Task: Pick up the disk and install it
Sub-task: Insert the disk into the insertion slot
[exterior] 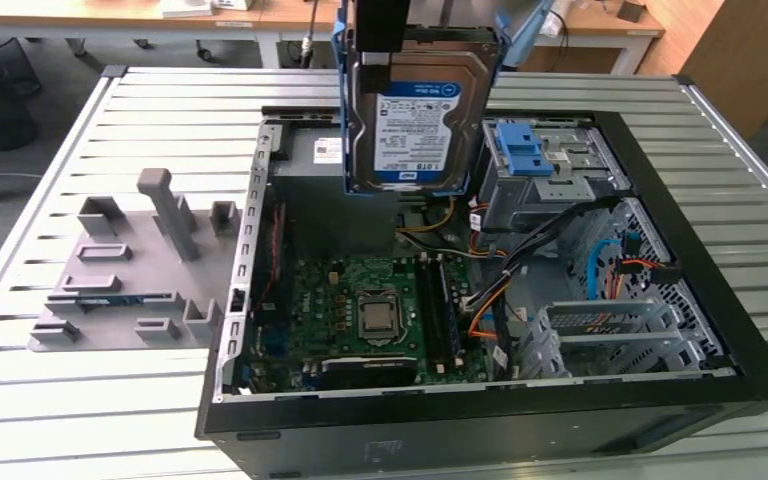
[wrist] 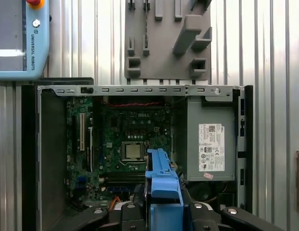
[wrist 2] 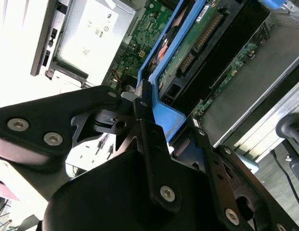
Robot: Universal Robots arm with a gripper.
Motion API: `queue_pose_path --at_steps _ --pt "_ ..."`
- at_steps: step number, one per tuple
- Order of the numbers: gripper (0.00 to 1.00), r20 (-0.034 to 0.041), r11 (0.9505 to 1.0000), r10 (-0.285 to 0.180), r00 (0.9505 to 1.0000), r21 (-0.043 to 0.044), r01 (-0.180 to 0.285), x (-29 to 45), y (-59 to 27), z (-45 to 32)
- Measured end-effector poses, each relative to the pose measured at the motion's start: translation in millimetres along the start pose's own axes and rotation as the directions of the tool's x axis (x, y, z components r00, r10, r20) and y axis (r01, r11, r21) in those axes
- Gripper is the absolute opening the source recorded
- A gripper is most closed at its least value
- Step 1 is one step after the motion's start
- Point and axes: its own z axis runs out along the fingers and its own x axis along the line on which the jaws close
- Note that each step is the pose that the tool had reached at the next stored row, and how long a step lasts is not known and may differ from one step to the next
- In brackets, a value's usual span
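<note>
Upper centre, exterior view: my gripper [exterior: 381, 45] pinches the disk [exterior: 418, 120] by its edge — carrying step; it hangs above the computer case [exterior: 491, 425], not yet seated.

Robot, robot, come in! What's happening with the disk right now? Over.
Gripper shut on the disk, at its blue frame. Disk upright, in the air over the open computer case. Not seated yet. Loose cables inside, below it.
</note>
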Motion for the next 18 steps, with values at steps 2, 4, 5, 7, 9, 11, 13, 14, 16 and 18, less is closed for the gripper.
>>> queue_pose_path --at_steps 2,4,5,7,9,11,13,14,16,18 --pt "0.36 0.0001 1.0 0.0 1.0 0.0001 0.0 4.8 -0.1 0.3" --pt "0.36 -0.0001 1.0 0.0 1.0 0.0 0.0 9.8 -0.3 0.2" --pt "0.36 0.0 1.0 0.0 1.0 0.0 0.0 11.9 -0.4 0.3" --pt "0.36 0.0002 1.0 0.0 1.0 0.0001 0.0 14.0 -1.1 0.7" --pt "0.36 0.0001 1.0 0.0 1.0 0.0 0.0 14.1 -3.8 0.9" --pt "0.36 0.0 1.0 0.0 1.0 0.0 0.0 14.1 -7.3 1.0" --pt "0.36 0.0 1.0 0.0 1.0 0.0 0.0 14.1 -12.8 1.2" --pt "0.36 0.0001 1.0 0.0 1.0 0.0 0.0 14.3 -14.8 1.5" --pt "0.36 0.0 1.0 0.0 1.0 0.0 0.0 14.9 -17.9 2.0" --pt "0.36 -0.0001 1.0 0.0 1.0 0.0 0.0 17.0 -19.7 2.7"
